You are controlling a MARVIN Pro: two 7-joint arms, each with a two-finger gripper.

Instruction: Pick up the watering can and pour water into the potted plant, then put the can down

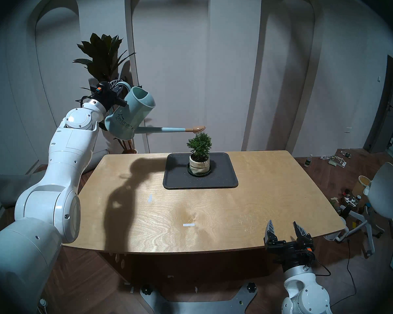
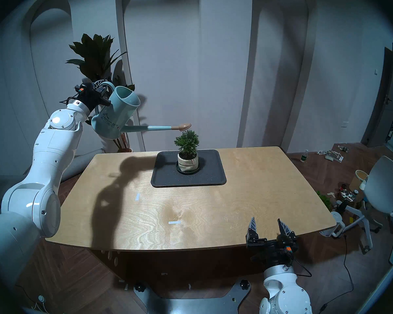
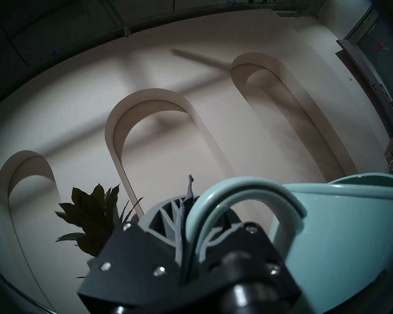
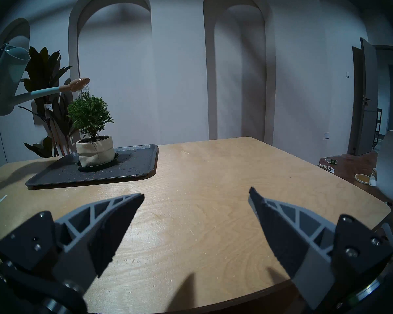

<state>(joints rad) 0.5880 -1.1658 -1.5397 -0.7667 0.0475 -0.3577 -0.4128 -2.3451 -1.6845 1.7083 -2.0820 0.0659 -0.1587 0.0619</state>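
Observation:
My left gripper [image 1: 119, 85] is shut on the loop handle of the pale teal watering can [image 1: 128, 115] and holds it high, left of the table, tilted to the right. Its long spout ends in a tan rose [image 1: 196, 128] just above the potted plant [image 1: 199, 145]. In the right wrist view thin water streams fall from the rose [image 4: 80, 84] onto the green shrub [image 4: 90, 115]. The plant's cream pot [image 1: 199, 164] stands on a dark saucer. The left wrist view shows the handle [image 3: 243, 207] between the fingers. My right gripper [image 1: 283, 229] is open and empty over the table's front right edge.
The pot and saucer stand on a dark rectangular tray [image 1: 222, 177] at the back middle of the wooden table [image 1: 247, 204]. A tall dark broad-leaved floor plant [image 1: 103, 55] stands behind the can. A white chair [image 1: 386, 193] and floor clutter are at the right.

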